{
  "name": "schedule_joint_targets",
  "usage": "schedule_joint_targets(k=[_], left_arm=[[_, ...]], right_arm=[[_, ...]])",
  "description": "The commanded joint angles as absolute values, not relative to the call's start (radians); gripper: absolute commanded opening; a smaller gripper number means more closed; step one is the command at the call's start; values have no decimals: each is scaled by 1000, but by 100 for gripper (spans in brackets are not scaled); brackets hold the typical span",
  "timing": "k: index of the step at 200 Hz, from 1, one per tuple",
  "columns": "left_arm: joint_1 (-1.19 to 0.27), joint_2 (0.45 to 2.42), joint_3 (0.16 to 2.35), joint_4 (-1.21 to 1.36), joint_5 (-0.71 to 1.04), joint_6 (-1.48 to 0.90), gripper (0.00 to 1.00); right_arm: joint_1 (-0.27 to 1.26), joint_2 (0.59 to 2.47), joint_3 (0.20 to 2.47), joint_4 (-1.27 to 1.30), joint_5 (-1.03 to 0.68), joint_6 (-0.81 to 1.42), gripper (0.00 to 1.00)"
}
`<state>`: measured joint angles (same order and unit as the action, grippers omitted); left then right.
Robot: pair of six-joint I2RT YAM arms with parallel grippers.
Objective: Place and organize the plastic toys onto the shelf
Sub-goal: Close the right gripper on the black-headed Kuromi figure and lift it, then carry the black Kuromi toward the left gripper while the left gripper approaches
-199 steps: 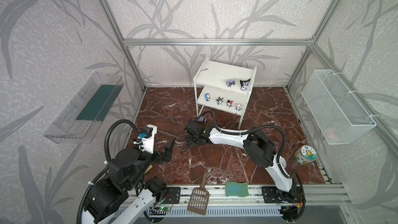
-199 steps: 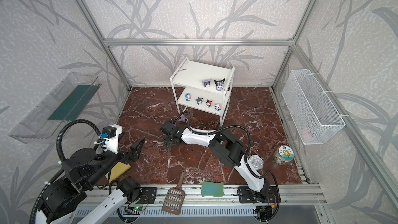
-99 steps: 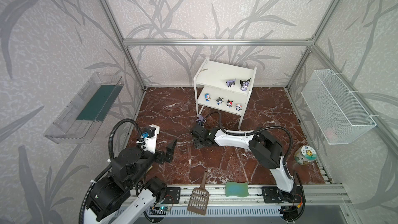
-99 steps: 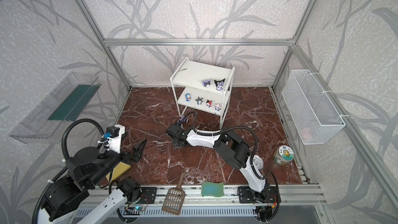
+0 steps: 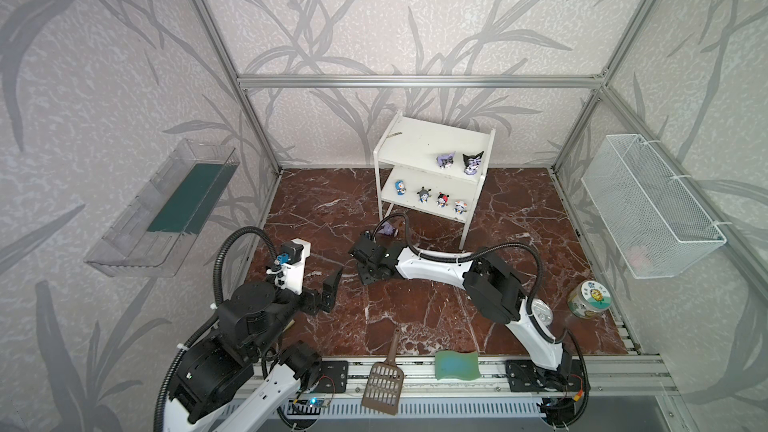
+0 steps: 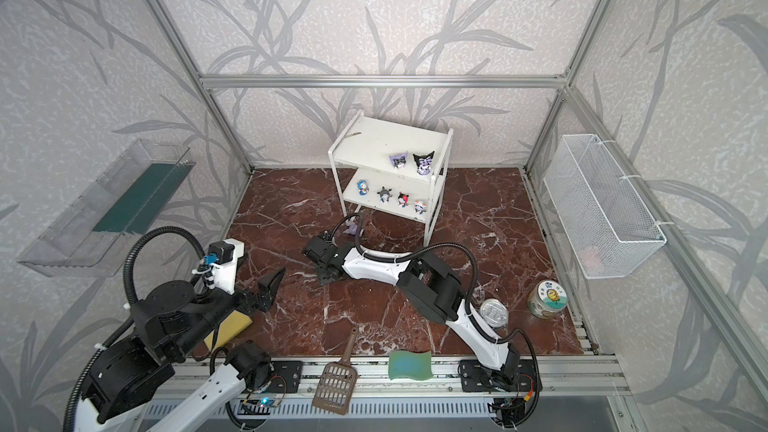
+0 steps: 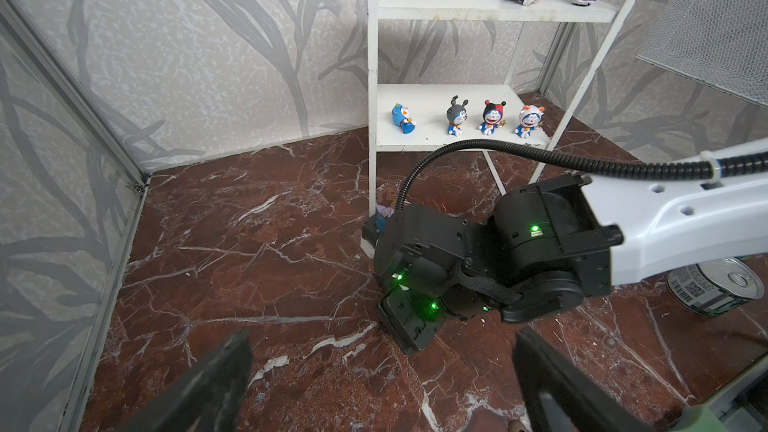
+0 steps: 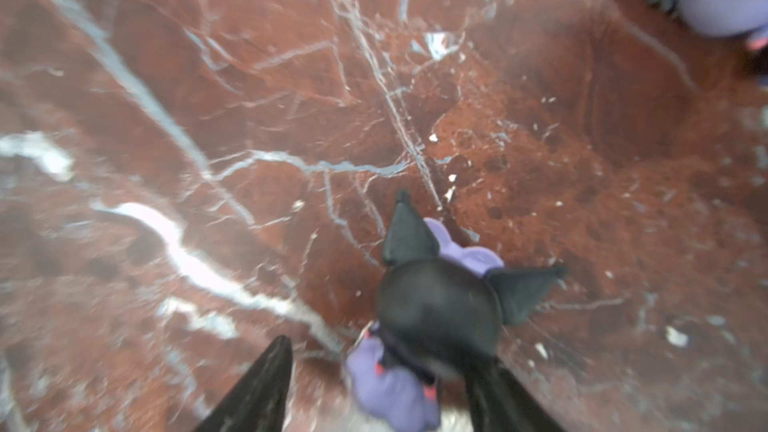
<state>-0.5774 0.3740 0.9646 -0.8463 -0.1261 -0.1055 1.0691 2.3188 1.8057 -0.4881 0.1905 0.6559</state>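
Pickup step, as I read it: your right arm's fingers [image 8: 257, 388] are straddling a small black-eared plastic figurine in a purple dress [image 8: 432, 313], which seems to be resting on the red-brown marble counter [image 5: 519, 209]. One finger is touching it and the other is showing a gap, so nothing is gripping yet. Your left arm's fingers [image 7: 208, 384] are hanging spread wide and empty. Next you are needing a firm pinch, a lift and a carry to the white two-tier shelf [image 5: 415, 147]. Two purple-and-black figurines [image 5: 445, 160] are standing on its top board and four blue-and-white ones [image 5: 424, 194] are lining the lower. A lilac figurine [image 5: 388, 229] is lying near its front leg. Leaf-patterned walls [image 5: 374, 14] are enclosing everything, carrying a clear tray [image 5: 166, 209] and a wire basket [image 5: 648, 209].
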Motion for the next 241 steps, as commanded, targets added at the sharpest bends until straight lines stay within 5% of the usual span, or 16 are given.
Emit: schedule_joint_targets(k=[1, 46, 84, 168, 241], left_arm=[[-573, 371, 988, -864, -130, -95, 99], [-575, 382, 989, -864, -113, -95, 99], [-574, 391, 982, -858, -19, -70, 99], [-578, 431, 921, -780, 519, 41, 99], [-661, 478, 796, -632, 732, 208, 93]], right_arm=[[1070, 2350, 1831, -569, 232, 668, 53], [1074, 2287, 1746, -553, 277, 592, 31], [1061, 2025, 1412, -248, 160, 430, 27], [886, 1450, 774, 302, -822, 514, 26], [806, 1301, 582, 542, -1157, 725, 24]])
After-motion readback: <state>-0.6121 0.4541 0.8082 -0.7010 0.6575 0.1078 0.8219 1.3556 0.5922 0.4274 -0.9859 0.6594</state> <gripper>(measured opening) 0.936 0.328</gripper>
